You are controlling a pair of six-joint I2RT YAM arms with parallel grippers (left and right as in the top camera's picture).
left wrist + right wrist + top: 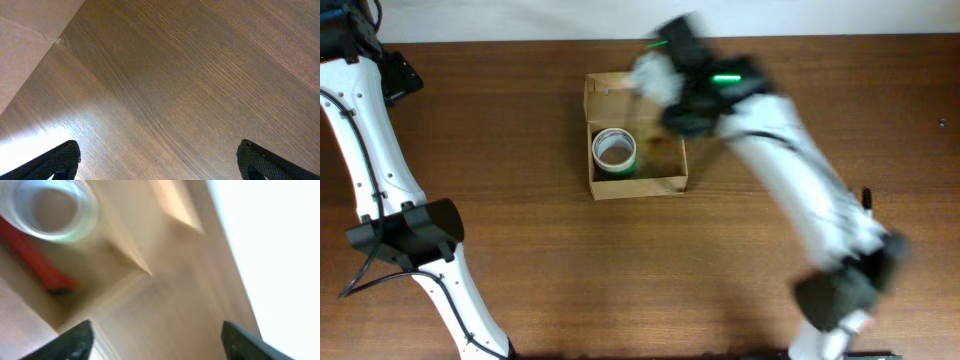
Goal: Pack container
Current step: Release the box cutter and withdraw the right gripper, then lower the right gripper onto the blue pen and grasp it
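Upper centre of the overhead frame, the cardboard container (638,185) sits open on the wooden table (520,130), with a tape roll (614,150) in its left half. Over its upper right part hangs the blurred right gripper (157,342), jaws wide and gripping nothing. At far left, the left gripper (157,160) is spread wide over the tabletop.

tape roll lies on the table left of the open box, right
No. The tape roll lies inside the open box, at its left side, not on the table; the overhead view shows it.
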